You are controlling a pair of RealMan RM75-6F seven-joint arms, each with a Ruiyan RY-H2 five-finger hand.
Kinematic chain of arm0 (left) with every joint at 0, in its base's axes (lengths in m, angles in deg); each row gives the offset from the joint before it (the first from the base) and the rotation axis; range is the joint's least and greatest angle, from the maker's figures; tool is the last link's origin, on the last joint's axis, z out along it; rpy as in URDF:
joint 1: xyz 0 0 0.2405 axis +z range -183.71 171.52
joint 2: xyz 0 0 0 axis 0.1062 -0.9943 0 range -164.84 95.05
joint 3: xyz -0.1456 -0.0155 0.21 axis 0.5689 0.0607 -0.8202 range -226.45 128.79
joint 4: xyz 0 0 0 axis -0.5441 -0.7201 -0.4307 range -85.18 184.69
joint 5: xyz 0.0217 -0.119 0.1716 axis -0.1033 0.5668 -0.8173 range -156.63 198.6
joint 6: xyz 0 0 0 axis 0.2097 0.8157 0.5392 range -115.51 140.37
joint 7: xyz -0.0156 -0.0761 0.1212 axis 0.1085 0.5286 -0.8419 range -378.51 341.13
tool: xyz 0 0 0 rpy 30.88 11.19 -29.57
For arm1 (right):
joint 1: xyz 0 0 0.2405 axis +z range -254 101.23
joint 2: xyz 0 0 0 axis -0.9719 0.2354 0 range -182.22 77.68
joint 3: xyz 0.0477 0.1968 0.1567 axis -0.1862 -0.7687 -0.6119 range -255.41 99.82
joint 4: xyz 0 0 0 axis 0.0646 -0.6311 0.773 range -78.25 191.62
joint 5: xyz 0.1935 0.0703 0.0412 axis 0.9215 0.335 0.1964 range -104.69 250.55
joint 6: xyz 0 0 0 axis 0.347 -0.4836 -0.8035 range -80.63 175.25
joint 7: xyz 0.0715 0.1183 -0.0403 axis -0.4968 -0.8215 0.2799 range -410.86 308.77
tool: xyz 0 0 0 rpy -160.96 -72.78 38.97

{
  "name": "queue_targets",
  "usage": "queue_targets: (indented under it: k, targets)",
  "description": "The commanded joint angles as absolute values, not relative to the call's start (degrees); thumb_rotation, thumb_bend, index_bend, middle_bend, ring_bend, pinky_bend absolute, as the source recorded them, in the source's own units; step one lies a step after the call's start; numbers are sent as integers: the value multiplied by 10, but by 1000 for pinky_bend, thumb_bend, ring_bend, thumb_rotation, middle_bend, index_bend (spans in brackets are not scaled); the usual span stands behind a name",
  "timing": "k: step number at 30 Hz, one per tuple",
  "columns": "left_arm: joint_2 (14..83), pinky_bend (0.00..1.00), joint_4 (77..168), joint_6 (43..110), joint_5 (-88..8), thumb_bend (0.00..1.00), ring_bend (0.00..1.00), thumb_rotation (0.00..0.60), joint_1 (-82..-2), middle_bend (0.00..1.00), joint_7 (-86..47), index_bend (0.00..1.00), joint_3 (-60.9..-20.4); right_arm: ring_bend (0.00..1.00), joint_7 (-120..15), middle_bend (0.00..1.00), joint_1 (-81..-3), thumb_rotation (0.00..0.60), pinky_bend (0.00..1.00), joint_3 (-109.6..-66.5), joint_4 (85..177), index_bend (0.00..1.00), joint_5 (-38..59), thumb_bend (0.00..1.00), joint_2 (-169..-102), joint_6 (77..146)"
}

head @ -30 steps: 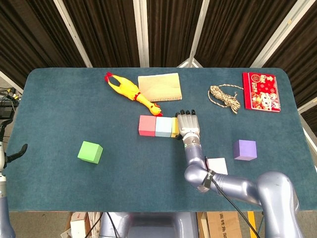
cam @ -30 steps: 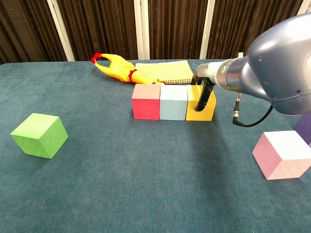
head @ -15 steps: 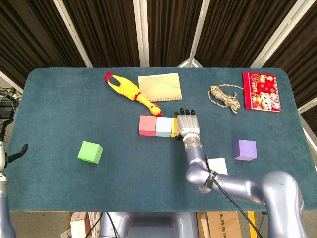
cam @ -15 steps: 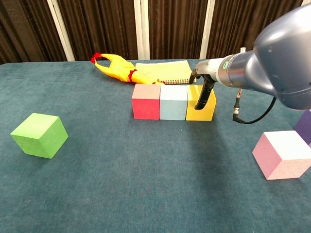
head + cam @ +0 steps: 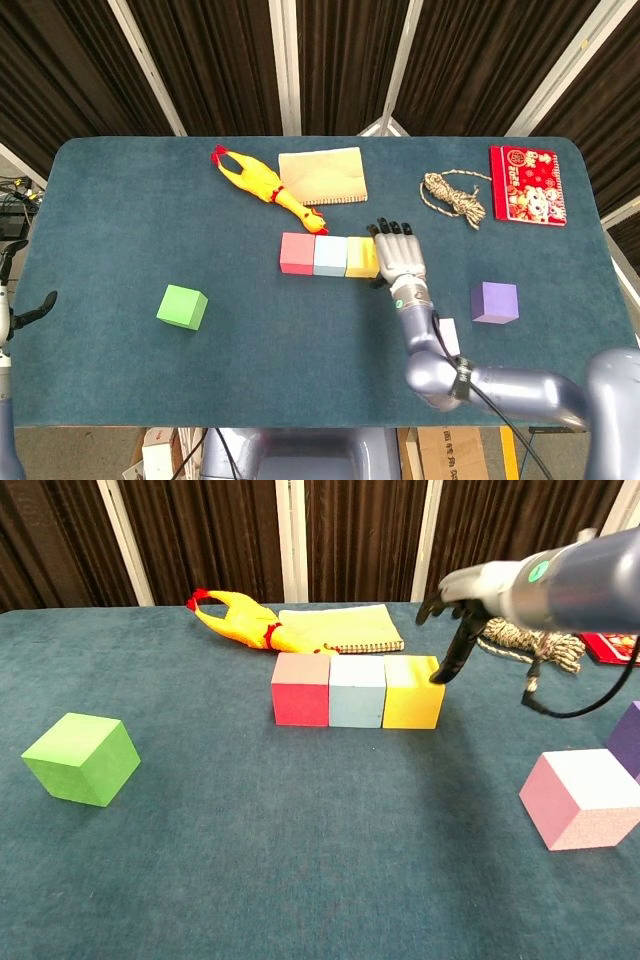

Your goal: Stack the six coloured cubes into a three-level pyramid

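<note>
Three cubes stand in a row touching each other: red (image 5: 297,253) (image 5: 300,690), light blue (image 5: 330,256) (image 5: 357,691) and yellow (image 5: 361,258) (image 5: 413,692). My right hand (image 5: 400,255) (image 5: 458,605) hovers just right of the yellow cube, fingers stretched out and apart, holding nothing. The green cube (image 5: 182,307) (image 5: 80,758) sits alone at the front left. The purple cube (image 5: 494,301) (image 5: 630,735) is at the right, and the pink cube (image 5: 583,798) lies in front of it, mostly hidden by my forearm in the head view. My left hand (image 5: 30,310) shows at the left edge with a finger sticking out, empty.
A rubber chicken (image 5: 262,185) and a tan notebook (image 5: 322,176) lie behind the row. A coil of rope (image 5: 455,197) and a red packet (image 5: 527,184) are at the back right.
My right hand has come off the yellow cube and moved up and to the right. The yellow cube stays in the row. The left hand has not moved.
</note>
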State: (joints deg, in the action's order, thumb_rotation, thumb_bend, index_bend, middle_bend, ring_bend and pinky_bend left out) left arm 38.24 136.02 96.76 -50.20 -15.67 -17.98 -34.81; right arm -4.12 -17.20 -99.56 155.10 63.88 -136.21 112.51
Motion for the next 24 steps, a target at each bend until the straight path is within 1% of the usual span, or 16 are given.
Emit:
queue_targets:
  k: [1, 6, 7, 9, 14, 18, 24]
  targets:
    - [378, 0, 1365, 970, -508, 281, 0, 600, -154, 0, -173, 181, -352, 52, -115, 51, -237, 600, 0, -997, 1637, 142, 568, 276, -1286, 1149]
    - [373, 0, 1375, 978, -527, 281, 0, 600, -149, 0, -168, 160, -361, 52, -153, 52, -291, 600, 0, -975, 1703, 142, 514, 275, -1212, 1156]
    - [370, 0, 1380, 984, -535, 281, 0, 600, -146, 0, -163, 159, -364, 52, -176, 51, -318, 600, 0, -966, 1734, 142, 478, 275, -1185, 1172]
    - [368, 0, 1382, 988, -539, 281, 0, 600, -144, 0, -157, 157, -365, 52, -203, 52, -342, 600, 0, -955, 1754, 142, 437, 276, -1165, 1172]
    - [363, 0, 1383, 1004, -541, 281, 0, 600, -137, 0, -137, 155, -358, 52, -232, 52, -374, 600, 0, -932, 1773, 142, 384, 275, -1127, 1163]
    - [357, 0, 1383, 1010, -539, 281, 0, 600, -132, 0, -122, 155, -353, 52, -233, 52, -384, 600, 0, -915, 1769, 142, 383, 275, -1109, 1153]
    - [354, 0, 1384, 1014, -545, 281, 0, 600, -131, 0, -115, 154, -352, 52, -224, 52, -376, 600, 0, -896, 1718, 142, 420, 275, -1113, 1121]
